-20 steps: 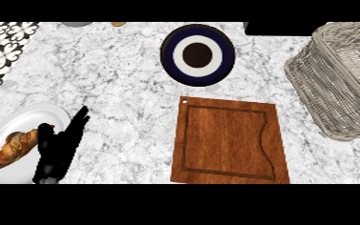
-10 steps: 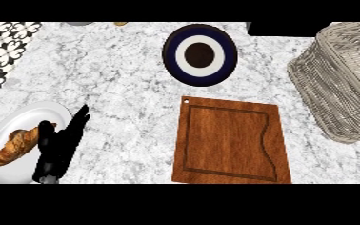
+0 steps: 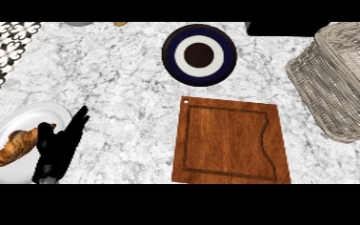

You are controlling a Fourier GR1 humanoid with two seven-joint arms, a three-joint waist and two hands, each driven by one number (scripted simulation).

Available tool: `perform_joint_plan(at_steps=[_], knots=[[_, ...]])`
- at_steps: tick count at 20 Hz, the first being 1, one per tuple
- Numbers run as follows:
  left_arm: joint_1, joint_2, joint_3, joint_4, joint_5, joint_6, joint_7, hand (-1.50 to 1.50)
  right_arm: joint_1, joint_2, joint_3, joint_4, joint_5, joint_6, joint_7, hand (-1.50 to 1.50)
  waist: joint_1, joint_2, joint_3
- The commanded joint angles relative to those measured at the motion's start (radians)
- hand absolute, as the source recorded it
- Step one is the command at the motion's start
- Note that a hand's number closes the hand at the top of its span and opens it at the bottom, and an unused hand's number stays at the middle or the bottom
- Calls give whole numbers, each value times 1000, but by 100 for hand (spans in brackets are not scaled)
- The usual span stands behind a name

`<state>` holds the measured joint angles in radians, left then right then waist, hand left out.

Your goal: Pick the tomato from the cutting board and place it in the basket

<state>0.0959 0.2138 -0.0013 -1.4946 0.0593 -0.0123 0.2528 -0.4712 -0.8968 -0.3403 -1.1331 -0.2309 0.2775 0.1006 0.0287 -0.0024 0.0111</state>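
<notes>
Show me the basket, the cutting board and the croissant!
basket (image 3: 329, 78), head view, woven side wall.
cutting board (image 3: 228, 143), head view, wooden middle.
croissant (image 3: 19, 145), head view, its middle.

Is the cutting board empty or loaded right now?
Empty: the cutting board shows only bare wood and its groove; nothing lies on it.

head view, steeply down, over counter (image 3: 126, 76)

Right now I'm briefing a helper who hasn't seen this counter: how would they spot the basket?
Find the wooden cutting board in the middle of the marble counter. The basket stands to its right, at the view's right edge. It alone is woven and pale grey; the blue plate and white plate are smooth.
</notes>
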Motion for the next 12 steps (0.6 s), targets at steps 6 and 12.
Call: perform_joint_plan(at_steps=[6, 12], knots=[[12, -27, -8, 62, 3, 0, 50, 0, -11, -41, 91, 228, 275, -124, -200, 150, 6, 17, -9], [-44, -26, 2, 79, -4, 4, 84, 0, -93, -83, 80, 430, 332, -108, -419, -150, 0, 15, -9]])
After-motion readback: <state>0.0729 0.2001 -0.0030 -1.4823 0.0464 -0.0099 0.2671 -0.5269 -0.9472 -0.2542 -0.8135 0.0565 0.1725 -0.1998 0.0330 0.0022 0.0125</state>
